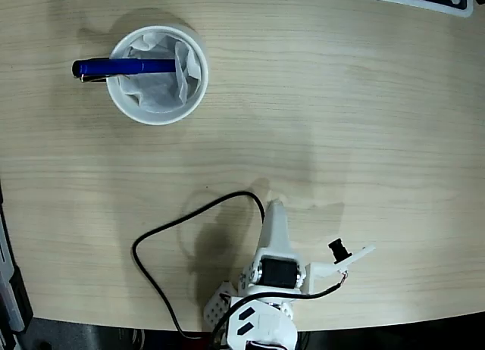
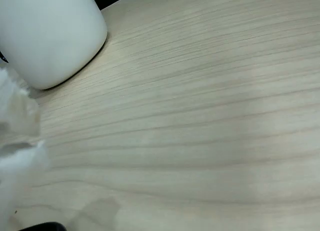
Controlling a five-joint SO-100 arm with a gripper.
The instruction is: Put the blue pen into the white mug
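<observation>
Jaws cannot be judged apart or together; the gripper (image 1: 274, 214) is folded back near the worktop (image 1: 341, 123) edge, holding nothing. Inside the paper-lined white mug (image 1: 157, 74) the blue pen (image 1: 121, 67) is propped, its end overhanging the left rim.
</observation>
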